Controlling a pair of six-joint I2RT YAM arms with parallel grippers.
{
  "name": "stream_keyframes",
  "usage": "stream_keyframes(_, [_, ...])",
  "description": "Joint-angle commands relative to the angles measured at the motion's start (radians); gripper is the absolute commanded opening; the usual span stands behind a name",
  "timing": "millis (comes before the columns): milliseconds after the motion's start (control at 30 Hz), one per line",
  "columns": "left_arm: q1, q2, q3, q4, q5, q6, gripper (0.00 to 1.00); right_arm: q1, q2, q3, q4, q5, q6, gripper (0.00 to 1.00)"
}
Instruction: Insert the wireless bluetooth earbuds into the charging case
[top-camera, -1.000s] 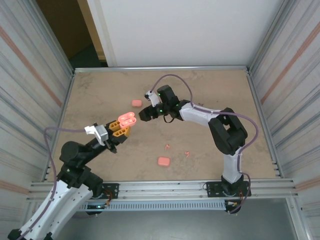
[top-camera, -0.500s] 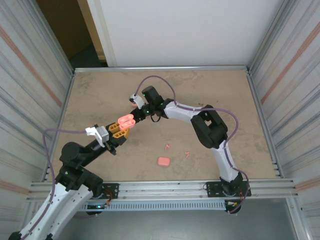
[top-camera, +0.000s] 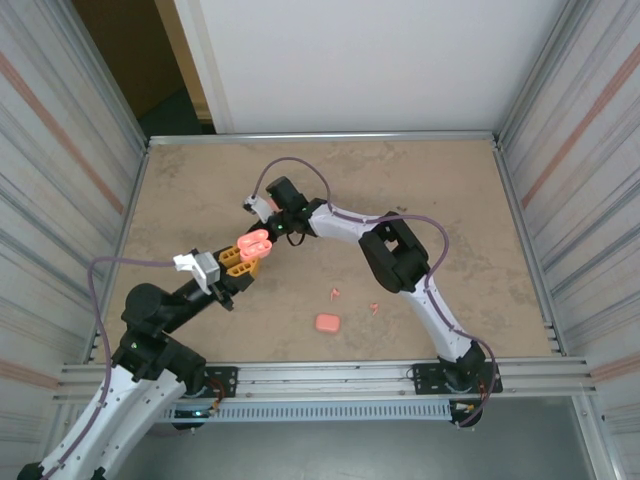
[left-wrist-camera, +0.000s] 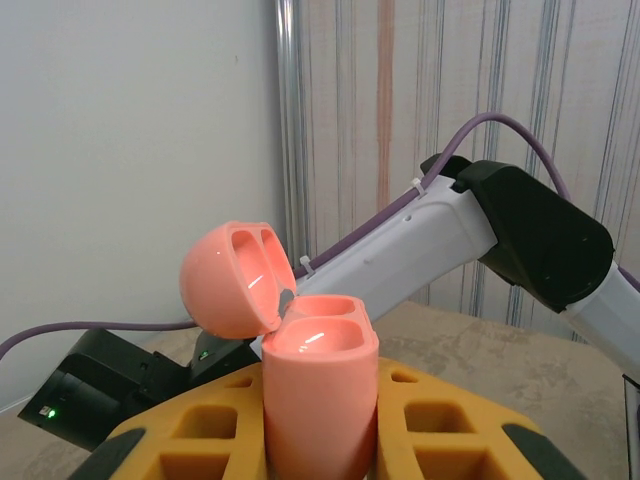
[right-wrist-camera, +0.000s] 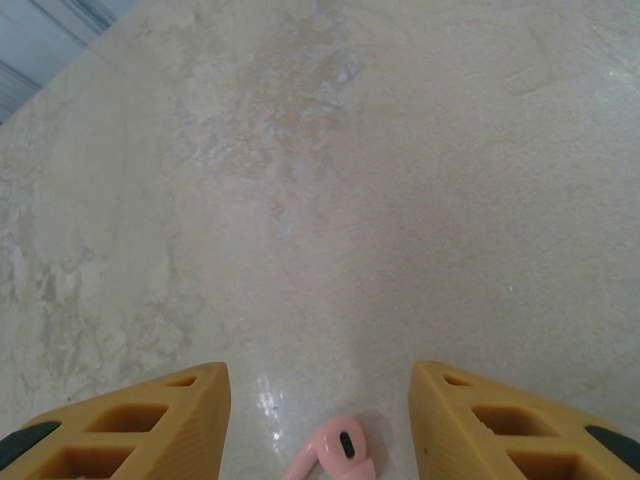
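My left gripper (top-camera: 243, 258) is shut on an open pink charging case (top-camera: 253, 242) and holds it upright above the table. In the left wrist view the case (left-wrist-camera: 320, 370) stands between the yellow fingers (left-wrist-camera: 440, 420), lid tipped back to the left and both wells empty. My right gripper (top-camera: 272, 220) reaches in just behind and right of that case. Its yellow fingers (right-wrist-camera: 150, 425) stand apart, and one pink earbud (right-wrist-camera: 335, 458) lies on the table between them, touching neither. Two more earbuds (top-camera: 334, 294) (top-camera: 375, 308) lie near the table's middle.
A closed pink case (top-camera: 326, 323) sits near the front middle of the table (top-camera: 440, 190). The right arm (top-camera: 390, 255) arches across the centre. Striped walls (top-camera: 70, 150) stand on both sides and a white panel at the back.
The right arm has swung left toward the held case, covering the pink object at the back. Its jaws have narrowed. The left arm and its case have stayed put.
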Motion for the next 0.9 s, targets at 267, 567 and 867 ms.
stream_keyframes(267, [-0.006,-0.001,-0.006,0.022,0.001,0.003,0.0,0.017,0.075,0.093,-0.093,-0.022,-0.034,0.49])
stream_keyframes(567, [-0.006,-0.001,-0.006,0.022,-0.002,0.003,0.0,0.021,0.072,0.094,-0.189,-0.032,-0.089,0.48])
stream_keyframes(867, [-0.006,-0.001,-0.003,0.013,-0.01,0.014,0.0,0.029,0.026,0.033,-0.216,-0.058,-0.157,0.42])
